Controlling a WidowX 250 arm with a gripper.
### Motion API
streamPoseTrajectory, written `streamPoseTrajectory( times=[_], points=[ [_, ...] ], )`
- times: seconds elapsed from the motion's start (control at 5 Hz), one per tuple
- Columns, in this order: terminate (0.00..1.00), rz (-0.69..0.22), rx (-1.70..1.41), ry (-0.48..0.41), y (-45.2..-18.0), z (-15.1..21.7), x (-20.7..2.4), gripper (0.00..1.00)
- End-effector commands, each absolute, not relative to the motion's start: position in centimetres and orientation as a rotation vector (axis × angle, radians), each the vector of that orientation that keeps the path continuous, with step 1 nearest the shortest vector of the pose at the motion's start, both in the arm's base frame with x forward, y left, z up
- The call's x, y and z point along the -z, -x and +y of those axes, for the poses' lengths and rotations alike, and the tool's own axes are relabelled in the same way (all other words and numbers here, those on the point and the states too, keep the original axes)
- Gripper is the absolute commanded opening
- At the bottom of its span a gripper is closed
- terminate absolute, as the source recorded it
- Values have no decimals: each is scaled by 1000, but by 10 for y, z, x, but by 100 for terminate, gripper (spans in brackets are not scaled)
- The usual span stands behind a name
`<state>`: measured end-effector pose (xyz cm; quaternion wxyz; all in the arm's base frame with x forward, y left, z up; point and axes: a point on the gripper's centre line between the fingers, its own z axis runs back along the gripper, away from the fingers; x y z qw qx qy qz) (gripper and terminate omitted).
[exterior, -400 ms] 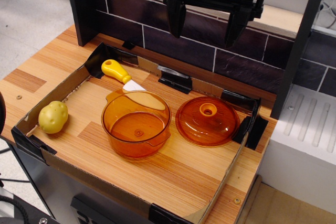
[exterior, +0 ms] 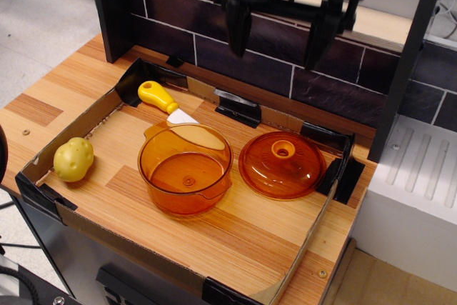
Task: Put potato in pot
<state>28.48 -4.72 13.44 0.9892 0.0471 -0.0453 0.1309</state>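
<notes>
Pincer [exterior: 278, 30] wide open, empty (high at back): swing left, descend straight over potato [exterior: 73, 159], pot [exterior: 185, 168] empty.

I see a pale yellow-green potato [exterior: 73, 159] with faint brown specks at the left of the frame. The pot [exterior: 185, 178] in the middle is translucent orange, and the lid [exterior: 282, 164] to its right is the same orange. The knife [exterior: 166, 101] at upper left has a yellow handle and a white blade. The table [exterior: 235, 237] is striped light and darker wood grain. The gripper [exterior: 278, 30] at the top is black, against a dark brick-patterned wall [exterior: 271, 55] with pale joints.
</notes>
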Motion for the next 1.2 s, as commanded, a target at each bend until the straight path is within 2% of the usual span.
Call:
streamPoseTrajectory(
  times=[0.0, 0.2, 0.4, 0.6, 0.8, 1.0],
  points=[
    [0, -99, -66, 11, -262, 5, -152, 100],
    [0, -73, -57, 65, -257, 45, -153, 100],
    [0, -31, -29, 83, -249, 86, -142, 100],
    [0, -9, 6, 94, -239, 108, -127, 100],
    [0, -55, 45, 60, -224, 123, -113, 100],
    [0, -61, 69, 80, -210, 130, -95, 100]
  ],
)
